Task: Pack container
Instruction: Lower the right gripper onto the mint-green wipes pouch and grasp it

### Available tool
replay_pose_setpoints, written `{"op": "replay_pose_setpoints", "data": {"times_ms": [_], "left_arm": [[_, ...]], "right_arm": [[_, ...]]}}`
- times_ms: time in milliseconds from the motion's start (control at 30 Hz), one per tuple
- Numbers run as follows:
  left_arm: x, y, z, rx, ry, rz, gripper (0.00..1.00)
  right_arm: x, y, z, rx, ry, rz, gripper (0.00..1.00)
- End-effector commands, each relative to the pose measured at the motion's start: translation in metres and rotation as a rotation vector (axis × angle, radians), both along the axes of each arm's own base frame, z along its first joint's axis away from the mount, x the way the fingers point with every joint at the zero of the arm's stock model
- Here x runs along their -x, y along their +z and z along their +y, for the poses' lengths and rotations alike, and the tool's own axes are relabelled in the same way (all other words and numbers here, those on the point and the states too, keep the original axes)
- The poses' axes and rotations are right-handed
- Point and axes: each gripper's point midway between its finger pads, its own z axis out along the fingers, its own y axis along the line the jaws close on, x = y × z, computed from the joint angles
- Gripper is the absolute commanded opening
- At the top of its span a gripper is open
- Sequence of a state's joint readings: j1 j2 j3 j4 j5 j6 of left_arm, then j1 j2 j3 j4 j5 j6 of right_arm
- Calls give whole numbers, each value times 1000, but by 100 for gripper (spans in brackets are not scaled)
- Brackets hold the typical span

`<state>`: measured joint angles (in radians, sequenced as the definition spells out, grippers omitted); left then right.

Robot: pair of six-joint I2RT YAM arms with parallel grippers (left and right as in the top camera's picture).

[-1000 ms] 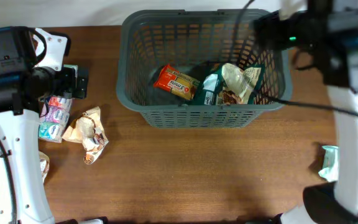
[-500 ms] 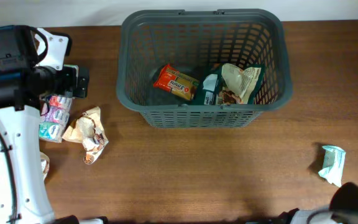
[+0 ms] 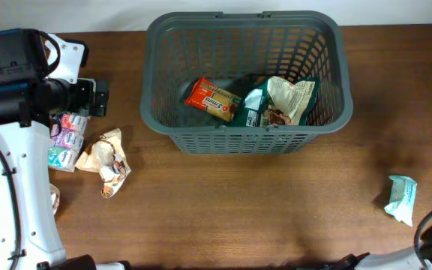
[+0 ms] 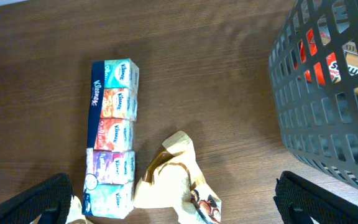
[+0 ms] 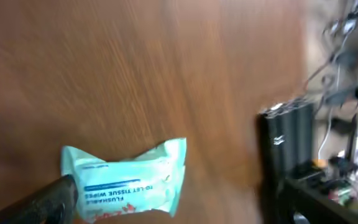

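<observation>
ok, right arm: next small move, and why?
Probably lower the right end effector over the wipes packet, centring on it. The end effector is open and empty, and the packet lies on the table between its fingers, nearer one of them, outside the basket.

wide free table (image 3: pixel 276 202) btwn container (image 3: pixel 238 15) & wipes pack (image 3: pixel 400 199)

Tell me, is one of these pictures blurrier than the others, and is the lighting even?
Right wrist view: smeared over the table and background, with the wipes packet fairly sharp and its print readable, probably from camera motion. Left wrist view: crisp, with the lettering on the tissue pack readable. Overhead view: sharp and evenly lit, with no strong glare on the basket.
</observation>
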<state>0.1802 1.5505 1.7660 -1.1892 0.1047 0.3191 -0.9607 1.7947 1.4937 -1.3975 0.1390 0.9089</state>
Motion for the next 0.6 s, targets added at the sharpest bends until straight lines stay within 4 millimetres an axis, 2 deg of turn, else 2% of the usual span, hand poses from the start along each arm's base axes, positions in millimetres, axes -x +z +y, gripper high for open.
{"op": "replay_pose_setpoints", "data": {"times_ms": [0, 100, 200, 300, 400, 467, 567], "left_arm": [[-1, -3, 0, 6, -8, 8, 99], [-1, -3, 0, 6, -8, 8, 99], [-1, -4, 0, 6, -8, 9, 99], [-1, -4, 0, 6, -8, 9, 99], [-1, -4, 0, 6, -8, 9, 99], [-1, -4, 1, 6, -7, 9, 99], [-1, -4, 1, 6, -7, 9, 99]], "right_arm": [[-27, -27, 32, -62, 68, -54, 99], [-55, -41, 43, -64, 434, -86, 99], [-79, -42, 44, -15, 698, -82, 99], [-104, -41, 47, 16, 1053, -73, 99], [-118, -40, 55, 5, 1389, -32, 99], [-120, -40, 61, -15, 1519, -1, 99], [-124, -40, 66, -30, 1594, -8, 99]]}}
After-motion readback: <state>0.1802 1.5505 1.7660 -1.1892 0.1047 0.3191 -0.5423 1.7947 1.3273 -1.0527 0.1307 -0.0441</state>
